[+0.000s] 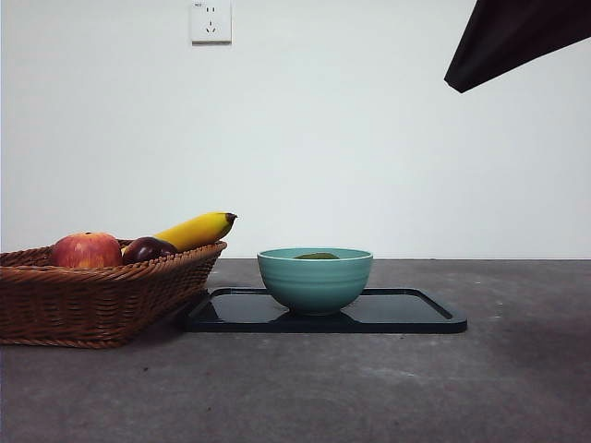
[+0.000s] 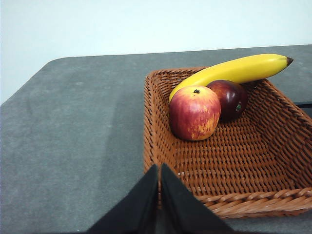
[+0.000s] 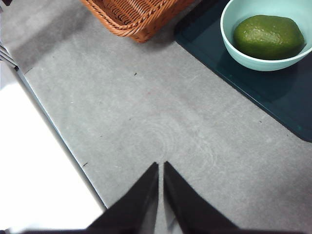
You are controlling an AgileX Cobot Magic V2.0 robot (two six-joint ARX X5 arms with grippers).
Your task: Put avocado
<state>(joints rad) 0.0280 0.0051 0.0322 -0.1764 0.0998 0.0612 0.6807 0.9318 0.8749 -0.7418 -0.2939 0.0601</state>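
Right gripper (image 3: 161, 168) closed, jaws pressed tip to tip with nothing between them, hanging above bare grey table (image 3: 161, 122) well apart from the fruit. Left gripper (image 2: 159, 170) likewise closed and empty, poised just over the near rim of the wicker basket (image 2: 229, 204). In the front view, only one dark arm tip (image 1: 512, 41) in the upper right corner of the frame; it is the right arm. Avocado (image 3: 268, 37) lying inside the teal bowl (image 3: 234, 34), dull green and on its side, filling much of the bowl's floor; in the front view just a sliver of avocado (image 1: 317, 256) above the bowl's rim at frame centre. Bowl (image 1: 314, 281) standing upright on the black tray (image 1: 416, 314), tray flat on the table with its left end touching or just beside the basket (image 1: 92, 305) at lower left. In the basket: red apple (image 2: 194, 113), dark plum-like fruit (image 2: 230, 99) touching it behind, and a yellow banana (image 2: 234, 70) leaning across the far rim. White wall socket (image 1: 211, 20) at upper left of the front frame.
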